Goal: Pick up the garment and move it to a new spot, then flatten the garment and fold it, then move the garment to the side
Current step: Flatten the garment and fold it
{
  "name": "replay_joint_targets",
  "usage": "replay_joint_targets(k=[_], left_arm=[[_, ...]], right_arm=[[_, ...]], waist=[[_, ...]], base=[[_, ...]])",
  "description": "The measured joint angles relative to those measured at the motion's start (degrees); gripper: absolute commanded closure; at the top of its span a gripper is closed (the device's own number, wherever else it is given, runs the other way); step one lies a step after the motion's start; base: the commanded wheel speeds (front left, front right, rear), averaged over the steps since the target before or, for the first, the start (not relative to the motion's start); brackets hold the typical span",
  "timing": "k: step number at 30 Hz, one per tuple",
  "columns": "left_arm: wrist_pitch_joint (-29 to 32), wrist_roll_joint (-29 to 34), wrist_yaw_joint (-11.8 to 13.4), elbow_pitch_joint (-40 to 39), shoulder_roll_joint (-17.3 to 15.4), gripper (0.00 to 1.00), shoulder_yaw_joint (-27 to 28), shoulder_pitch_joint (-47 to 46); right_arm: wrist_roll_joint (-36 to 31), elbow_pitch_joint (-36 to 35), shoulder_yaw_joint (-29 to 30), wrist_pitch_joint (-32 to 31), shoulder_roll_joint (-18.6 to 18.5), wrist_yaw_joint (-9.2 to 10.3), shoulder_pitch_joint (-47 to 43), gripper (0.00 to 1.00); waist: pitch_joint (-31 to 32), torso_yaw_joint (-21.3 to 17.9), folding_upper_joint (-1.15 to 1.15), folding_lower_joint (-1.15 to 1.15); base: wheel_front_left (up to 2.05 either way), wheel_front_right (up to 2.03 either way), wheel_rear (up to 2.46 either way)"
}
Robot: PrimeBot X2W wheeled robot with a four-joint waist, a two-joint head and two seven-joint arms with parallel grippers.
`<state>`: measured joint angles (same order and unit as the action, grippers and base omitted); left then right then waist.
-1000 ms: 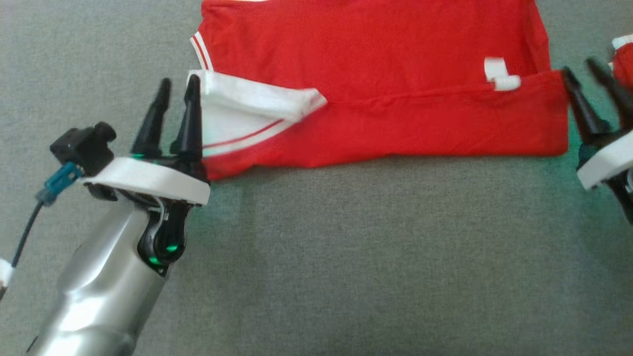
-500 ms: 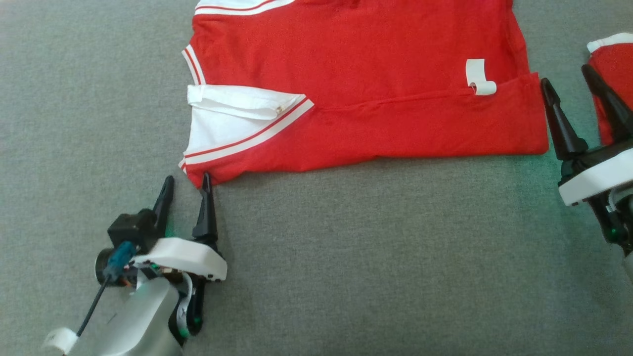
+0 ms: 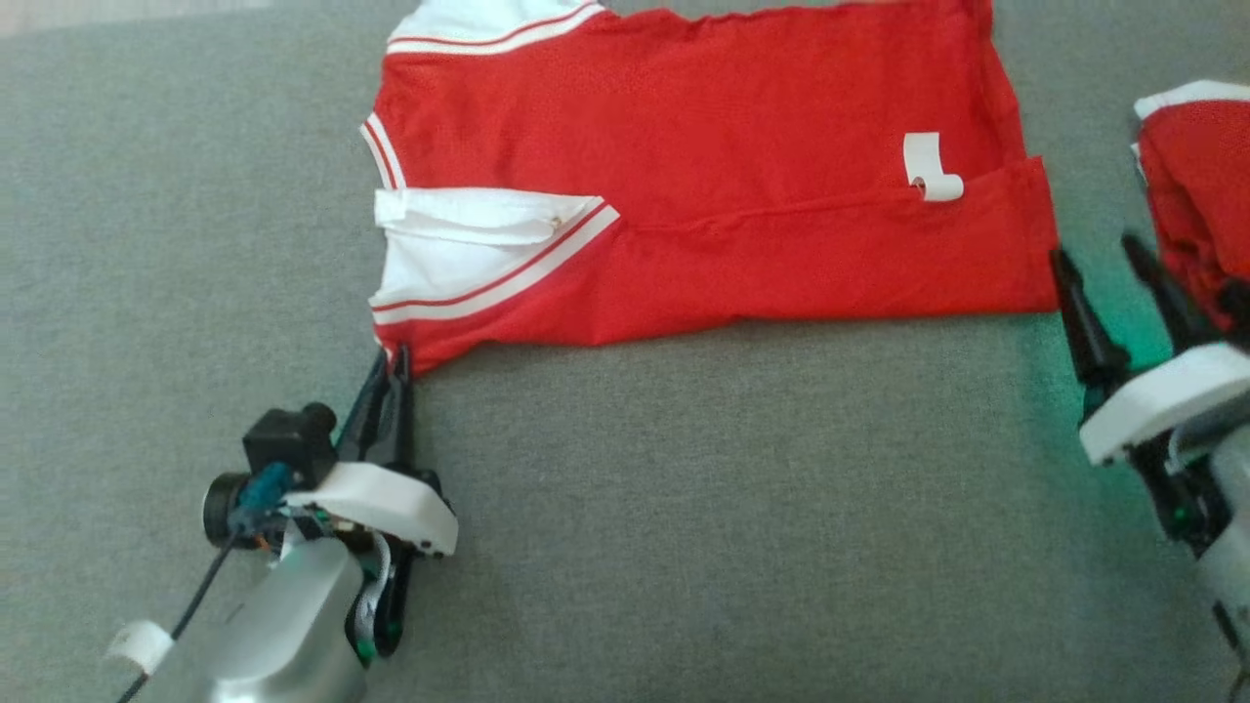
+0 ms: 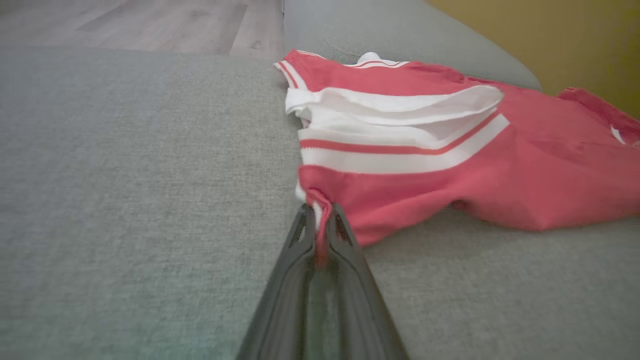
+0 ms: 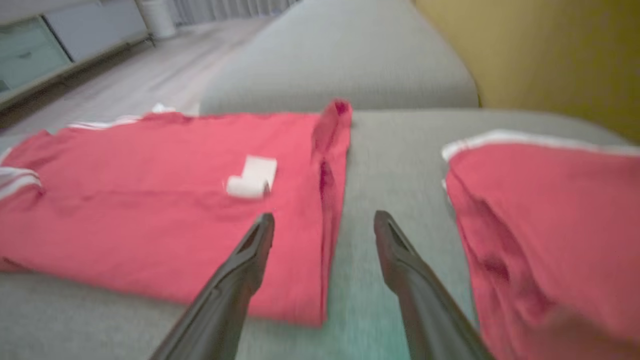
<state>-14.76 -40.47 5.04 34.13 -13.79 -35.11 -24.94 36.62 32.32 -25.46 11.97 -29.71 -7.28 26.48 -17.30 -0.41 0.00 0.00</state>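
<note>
The garment (image 3: 684, 127) is a red shirt with white striped trim, lying folded lengthwise on the grey cushion. My left gripper (image 3: 395, 361) is at its near left corner and shut on it. The left wrist view shows red fabric of the garment (image 4: 500, 165) pinched between the left gripper's (image 4: 320, 220) tips. My right gripper (image 3: 1096, 250) stands open just off the garment's near right corner. In the right wrist view the right gripper (image 5: 325, 216) straddles the hem of the garment (image 5: 150, 190) with nothing gripped.
A second red piece with white trim (image 3: 1191, 176) lies bunched at the far right, close to my right fingers. A white label (image 3: 928, 168) curls up from the shirt. Bare grey cushion (image 3: 684, 537) stretches in front. Beyond are a wood floor (image 4: 150, 20) and a yellow wall (image 5: 550, 50).
My left gripper drew back from the collar to the near left corner, then shut on it. The right gripper stayed open by the right edge. The camera view shifted.
</note>
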Motion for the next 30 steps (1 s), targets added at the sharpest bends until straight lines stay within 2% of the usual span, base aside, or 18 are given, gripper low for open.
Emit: replay_joint_targets(k=[7,10,11,13,22,27,30], left_arm=[[0.0,4.0,0.0,-3.3,-0.8,1.00,-0.1,1.8],[0.0,5.4,0.0,-4.4,-1.5,1.00,-0.1,1.8],[0.0,5.7,0.0,-4.7,-1.7,1.00,-0.1,1.8],[0.0,6.0,0.1,-5.1,-1.8,1.00,-0.2,1.8],[0.3,6.2,-0.3,-7.1,-3.4,1.00,-0.5,3.3],[0.6,5.7,-0.1,-10.8,-5.5,1.00,-1.1,9.2],[1.2,5.2,1.1,-14.3,-7.1,1.00,-1.4,13.7]], right_arm=[[3.3,8.6,-0.8,-3.9,3.2,0.00,0.6,0.00],[6.2,10.9,-1.8,-8.0,4.4,0.00,1.4,0.00],[7.2,11.0,-2.0,-9.1,4.5,0.00,1.7,0.16],[8.3,11.1,-2.6,-10.9,3.9,0.00,2.7,1.00],[10.4,8.9,-6.1,-11.2,-0.9,0.00,0.8,1.00],[12.9,5.0,-7.6,-11.2,-3.7,-0.01,-5.0,1.00],[14.2,2.4,-7.8,-11.2,-5.3,-0.01,-8.1,1.00]], waist=[[1.5,1.9,0.00,0.00],[1.5,2.5,0.00,0.00],[1.5,2.7,0.00,0.00],[1.4,3.1,0.00,0.00],[3.5,3.9,0.00,0.00],[5.6,3.3,0.00,0.00],[6.5,2.6,0.00,0.00]], base=[[0.00,0.00,0.00],[0.00,0.00,0.00],[0.00,0.00,0.00],[0.00,0.00,0.00],[0.00,0.00,0.00],[0.00,0.00,0.00],[0.00,0.00,0.00]])
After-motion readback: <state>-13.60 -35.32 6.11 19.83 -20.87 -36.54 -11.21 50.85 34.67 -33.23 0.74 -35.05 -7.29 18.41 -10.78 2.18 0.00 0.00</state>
